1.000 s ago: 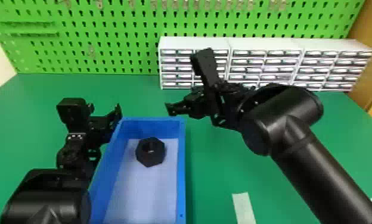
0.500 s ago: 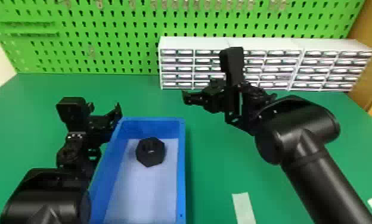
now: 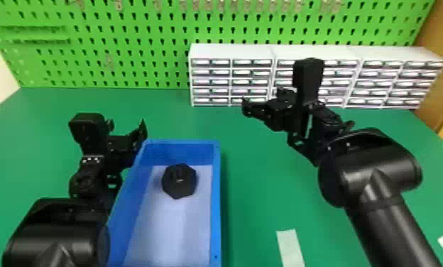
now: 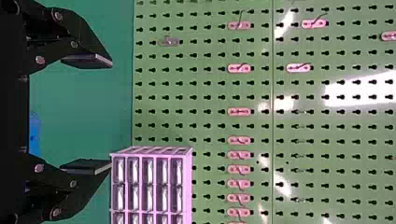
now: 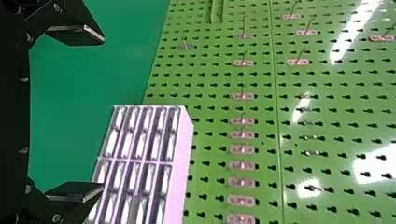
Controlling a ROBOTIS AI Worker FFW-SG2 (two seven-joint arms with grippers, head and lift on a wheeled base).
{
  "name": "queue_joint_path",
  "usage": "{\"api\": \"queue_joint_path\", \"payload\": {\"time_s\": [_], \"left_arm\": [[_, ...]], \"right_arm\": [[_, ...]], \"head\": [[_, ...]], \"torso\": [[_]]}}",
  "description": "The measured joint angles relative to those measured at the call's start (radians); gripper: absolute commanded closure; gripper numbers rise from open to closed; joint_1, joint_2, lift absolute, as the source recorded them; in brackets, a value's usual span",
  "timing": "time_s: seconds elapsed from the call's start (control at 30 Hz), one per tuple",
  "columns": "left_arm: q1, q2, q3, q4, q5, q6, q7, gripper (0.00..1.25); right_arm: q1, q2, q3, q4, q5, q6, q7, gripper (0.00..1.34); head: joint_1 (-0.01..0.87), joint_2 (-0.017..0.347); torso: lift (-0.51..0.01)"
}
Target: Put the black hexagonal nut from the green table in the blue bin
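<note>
Head view, and the nut (image 3: 179, 181) is in the bin (image 3: 217, 213), down on the floor towards the far end, apart from the walls! By the look of it the job is done, so any trouble now would come from the arms. Watch the left gripper (image 4: 110, 114): fingers partly open, nothing between them, poised just beside the bin's far left corner, and whether it touches the rim cannot be told. Swing that one right and it could clip the wall, shove the bin across the green table (image 3: 249, 159) and send the nut sliding into a side. Lift it with a finger hooked on the rim and the bin might tip; a straight move away to the left looks the safer call. Over to the right gripper (image 5: 102, 113), also empty, fingers well apart, out past the bin's far right corner with the drawers (image 3: 231, 81) behind it. Its danger is a different one: push it too far forward and it could knock those drawers, while a low sweep back left could catch the bin's far edge. Nothing calls for another grab; reaching in would only risk dragging the nut about.
</note>
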Motion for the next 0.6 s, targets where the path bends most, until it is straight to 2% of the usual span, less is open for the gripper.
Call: {"api": "queue_joint_path", "payload": {"time_s": [0.33, 0.6], "left_arm": [[-0.003, 0.000, -0.013, 0.000, 0.001, 0.000, 0.000, 0.49], [-0.003, 0.000, -0.018, 0.000, 0.004, 0.000, 0.000, 0.49]], "right_arm": [[0.072, 0.014, -0.059, 0.003, 0.048, -0.107, -0.029, 0.19], [0.137, 0.036, -0.112, 0.002, 0.066, -0.183, -0.055, 0.19]], "head": [[0.686, 0.051], [0.686, 0.051]], "torso": [[-0.096], [-0.096]]}}
